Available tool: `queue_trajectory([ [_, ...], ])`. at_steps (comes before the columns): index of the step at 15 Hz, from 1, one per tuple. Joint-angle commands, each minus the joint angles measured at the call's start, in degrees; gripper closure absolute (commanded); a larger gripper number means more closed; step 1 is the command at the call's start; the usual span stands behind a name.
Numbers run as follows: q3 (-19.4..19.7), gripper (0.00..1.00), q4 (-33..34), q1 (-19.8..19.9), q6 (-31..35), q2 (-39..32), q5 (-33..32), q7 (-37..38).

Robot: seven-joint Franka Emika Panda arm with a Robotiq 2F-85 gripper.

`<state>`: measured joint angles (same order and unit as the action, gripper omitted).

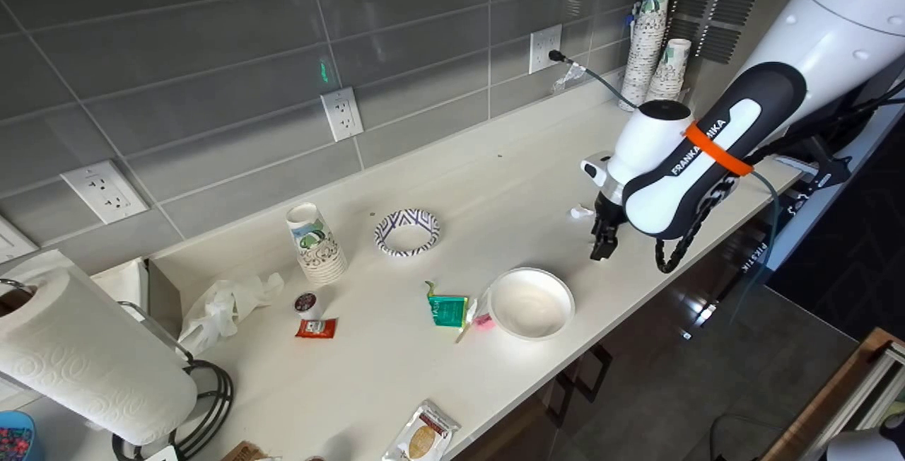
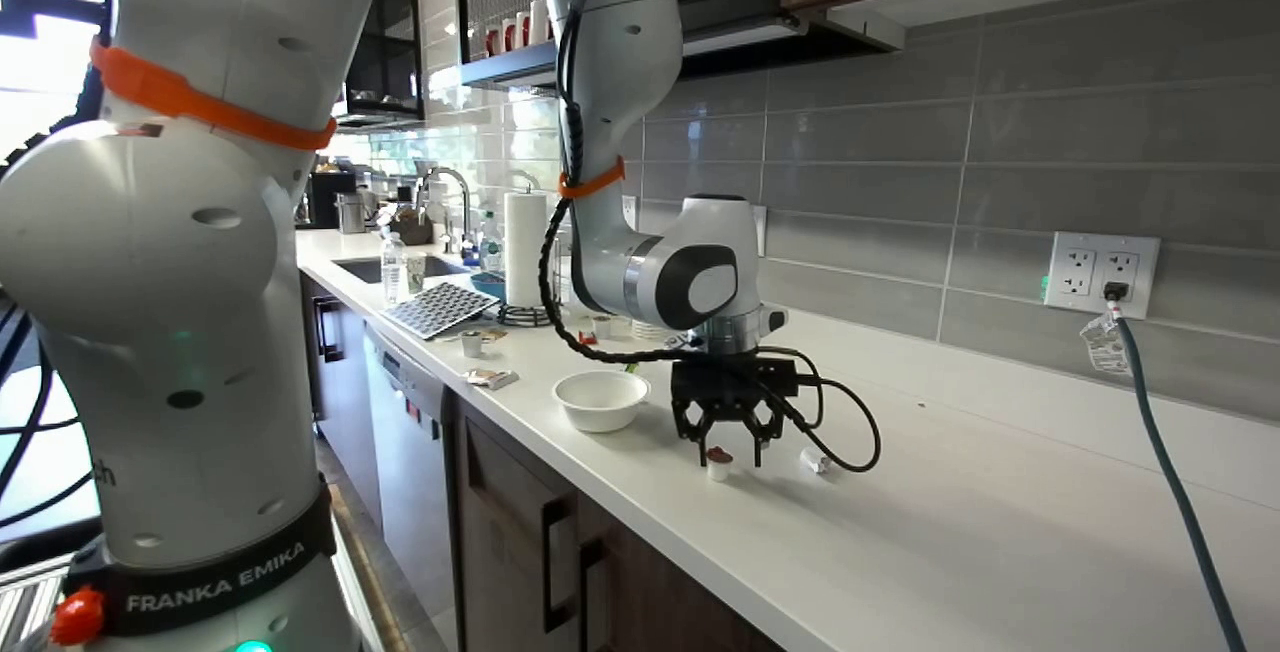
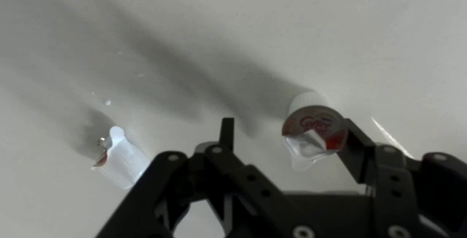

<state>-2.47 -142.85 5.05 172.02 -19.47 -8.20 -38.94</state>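
Observation:
My gripper is low over the white counter with its jaws partly apart, one on each side of a small creamer cup. The cup stands upright; its brown and red foil lid is peeled back partway. It sits close against the right finger in the wrist view, though contact is hard to tell. A wide gap separates it from the left finger. Another creamer cup lies on its side to the left, also visible in an exterior view. The gripper hides the upright cup in an exterior view.
Near the gripper is a white bowl, with a teal packet beside it. Further along are a patterned paper bowl, stacked paper cups and a paper towel roll. A cable hangs from the wall outlet.

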Motion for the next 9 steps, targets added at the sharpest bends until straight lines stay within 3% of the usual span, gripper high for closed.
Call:
queue_trajectory([
  [1, -0.4, 0.25, -0.2, 0.8, 0.5, 0.0, -2.0, 2.1],
  [5, -0.4, 0.26, -0.4, 1.2, 0.3, 0.1, -2.0, 2.3],
  [9, -0.6, 0.38, -0.4, 1.5, 0.2, 0.0, -1.9, 2.3],
])
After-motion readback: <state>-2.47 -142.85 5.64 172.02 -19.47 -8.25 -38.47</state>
